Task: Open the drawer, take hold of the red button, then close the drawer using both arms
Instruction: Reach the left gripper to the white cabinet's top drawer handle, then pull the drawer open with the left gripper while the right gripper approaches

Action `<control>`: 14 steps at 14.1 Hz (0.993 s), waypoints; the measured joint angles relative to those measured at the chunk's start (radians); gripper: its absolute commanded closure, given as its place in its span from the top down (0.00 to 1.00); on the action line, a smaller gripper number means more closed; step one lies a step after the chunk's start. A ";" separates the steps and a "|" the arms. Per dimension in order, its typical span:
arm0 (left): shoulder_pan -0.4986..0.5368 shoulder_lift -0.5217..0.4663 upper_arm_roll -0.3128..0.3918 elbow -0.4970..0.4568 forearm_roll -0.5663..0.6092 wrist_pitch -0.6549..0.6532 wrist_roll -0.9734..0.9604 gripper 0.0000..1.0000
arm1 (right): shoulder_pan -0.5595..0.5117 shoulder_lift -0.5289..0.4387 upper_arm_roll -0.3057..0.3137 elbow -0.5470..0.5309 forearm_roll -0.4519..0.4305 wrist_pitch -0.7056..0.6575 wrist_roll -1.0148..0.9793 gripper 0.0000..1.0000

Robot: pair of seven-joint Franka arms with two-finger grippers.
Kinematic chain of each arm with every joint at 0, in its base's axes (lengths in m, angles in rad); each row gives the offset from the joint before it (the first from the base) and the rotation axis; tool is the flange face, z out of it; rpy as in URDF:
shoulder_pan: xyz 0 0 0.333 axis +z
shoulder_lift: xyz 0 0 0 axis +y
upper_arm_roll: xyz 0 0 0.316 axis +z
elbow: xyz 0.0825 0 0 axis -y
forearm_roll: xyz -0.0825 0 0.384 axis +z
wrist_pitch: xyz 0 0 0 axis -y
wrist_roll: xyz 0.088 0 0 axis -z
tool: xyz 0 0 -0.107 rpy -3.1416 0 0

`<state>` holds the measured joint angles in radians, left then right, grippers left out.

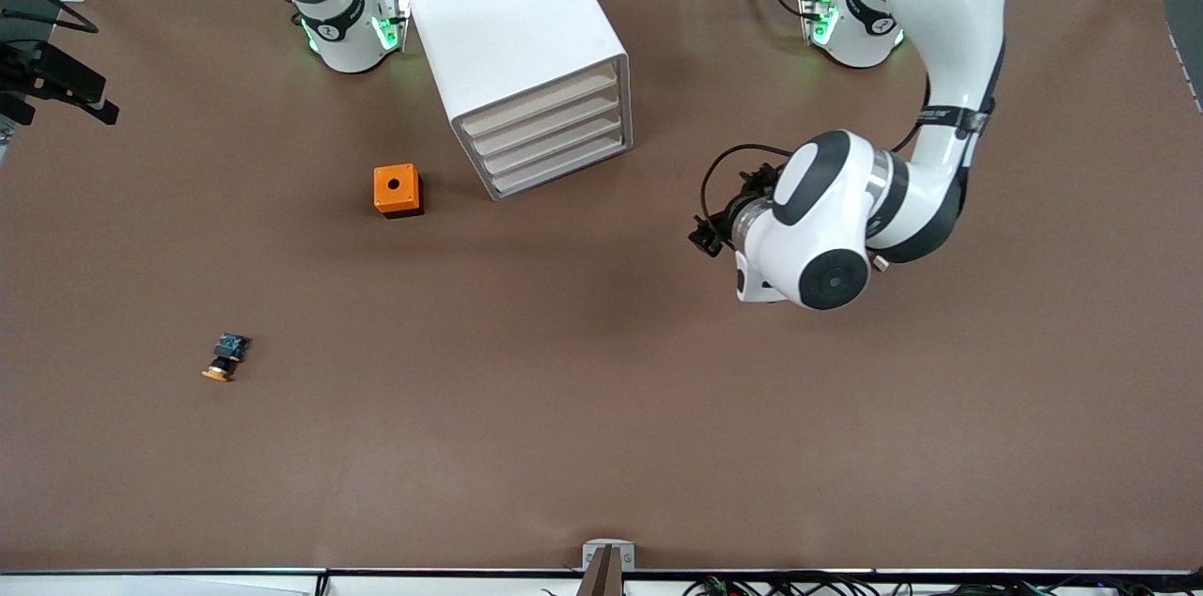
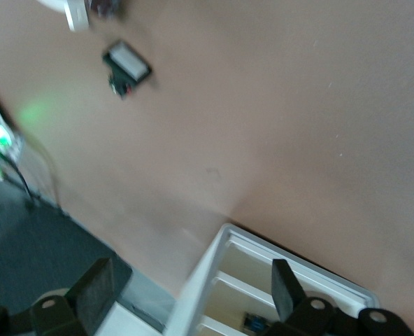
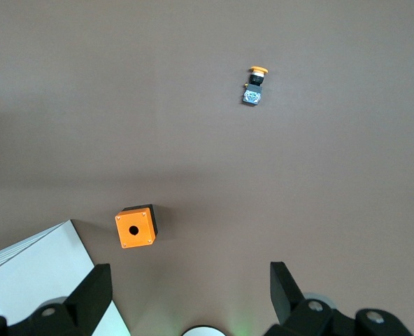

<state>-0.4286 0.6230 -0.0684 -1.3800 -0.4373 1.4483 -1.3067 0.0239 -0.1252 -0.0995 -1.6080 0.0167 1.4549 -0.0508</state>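
Orange-capped button [image 1: 226, 358] low in frame is a decoy; left gripper [image 1: 707, 234], wide and empty, faces shut drawers [image 1: 554, 131] top-centre, right gripper [image 3: 189, 294] likewise empty at far left; red button is probably the blue bit [image 2: 256, 323] inside, so next hook a drawer front.

The left claw [image 2: 193, 297] hangs with its fingers [image 2: 284, 287] spread wide beside the white drawer cabinet [image 2: 214, 280]; a small blue object [image 2: 256, 323] shows inside it, on the brown tabletop [image 2: 263, 126].

The white four-drawer plastic cabinet [image 1: 526, 51] stands between the arm bases, the orange holed box [image 1: 397, 190] beside it, the orange-capped push button [image 1: 226, 358] nearer the camera.
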 measured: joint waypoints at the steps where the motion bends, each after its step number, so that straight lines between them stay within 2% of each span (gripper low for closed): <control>1: -0.007 0.022 0.000 0.008 -0.045 0.000 -0.062 1.00 | 0.000 0.000 0.000 0.000 0.000 0.000 0.000 1.00; 7: -0.032 0.157 -0.001 0.020 -0.294 -0.006 -0.460 1.00 | 0.000 0.000 0.000 0.000 0.000 0.000 0.000 1.00; 12: -0.074 0.216 -0.003 0.023 -0.452 -0.010 -0.618 1.00 | 0.000 0.000 0.001 0.000 0.000 0.000 -0.001 1.00; 14: -0.099 0.231 -0.004 0.024 -0.486 -0.011 -0.671 0.90 | 0.000 0.000 0.001 0.000 0.000 0.000 -0.001 1.00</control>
<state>-0.5271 0.8536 -0.0720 -1.3564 -0.9235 1.4371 -1.9777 0.0240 -0.1252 -0.0987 -1.6080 0.0169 1.4550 -0.0516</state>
